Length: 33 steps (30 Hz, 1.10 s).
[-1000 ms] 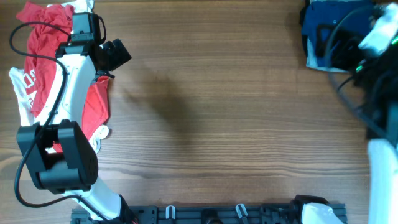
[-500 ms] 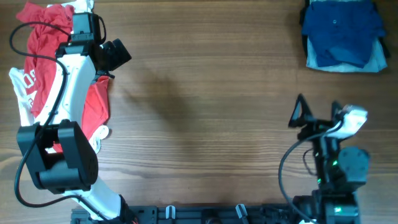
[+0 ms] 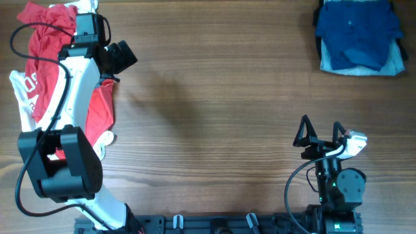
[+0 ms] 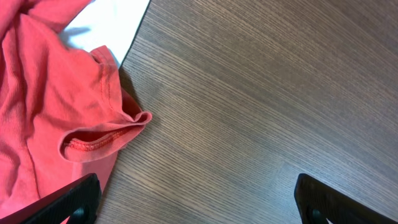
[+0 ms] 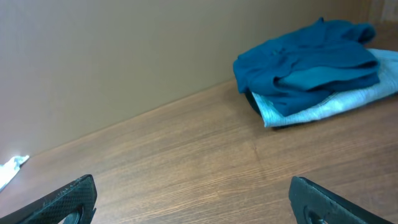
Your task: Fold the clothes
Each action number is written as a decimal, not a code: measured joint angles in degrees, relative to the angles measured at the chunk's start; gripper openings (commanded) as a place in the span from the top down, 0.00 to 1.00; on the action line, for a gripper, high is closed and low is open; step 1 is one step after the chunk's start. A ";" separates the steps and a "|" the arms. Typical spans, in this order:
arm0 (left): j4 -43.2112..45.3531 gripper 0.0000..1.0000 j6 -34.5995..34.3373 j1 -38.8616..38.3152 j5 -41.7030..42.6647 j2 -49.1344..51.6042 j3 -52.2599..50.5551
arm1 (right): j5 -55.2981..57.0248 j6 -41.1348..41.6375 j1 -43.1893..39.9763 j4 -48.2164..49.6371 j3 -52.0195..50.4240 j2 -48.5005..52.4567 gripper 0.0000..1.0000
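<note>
A heap of red and white clothes (image 3: 39, 65) lies at the table's far left. In the left wrist view a red sleeve (image 4: 74, 118) lies beside bare wood. My left gripper (image 3: 123, 55) hovers just right of the heap, open and empty; its fingertips (image 4: 199, 202) frame bare wood. A folded dark blue garment (image 3: 354, 29) lies on a light blue one (image 3: 390, 65) at the back right, also in the right wrist view (image 5: 308, 59). My right gripper (image 3: 318, 133) is open and empty near the front right (image 5: 193, 199).
The wooden table (image 3: 221, 117) spreads between the two piles. A black rail (image 3: 214, 224) runs along the front edge. A white scrap (image 5: 9, 168) shows at the far left of the right wrist view.
My right arm has drawn back from the blue pile at the back right to the front right, near its base. The left arm has not moved.
</note>
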 measured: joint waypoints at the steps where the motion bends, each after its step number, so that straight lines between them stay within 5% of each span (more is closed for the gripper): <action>1: 0.02 0.00 0.00 0.00 0.00 0.00 -0.02 | -0.42 -0.87 0.02 0.07 -0.13 -0.42 0.00; 11: 0.00 0.00 0.00 0.00 0.00 0.00 -0.02 | -2.78 -8.26 0.11 1.62 -0.85 -2.78 0.00; 33: 0.00 0.00 0.00 0.00 0.00 0.00 -0.02 | -2.99 -8.87 0.11 1.62 -0.85 -2.78 0.00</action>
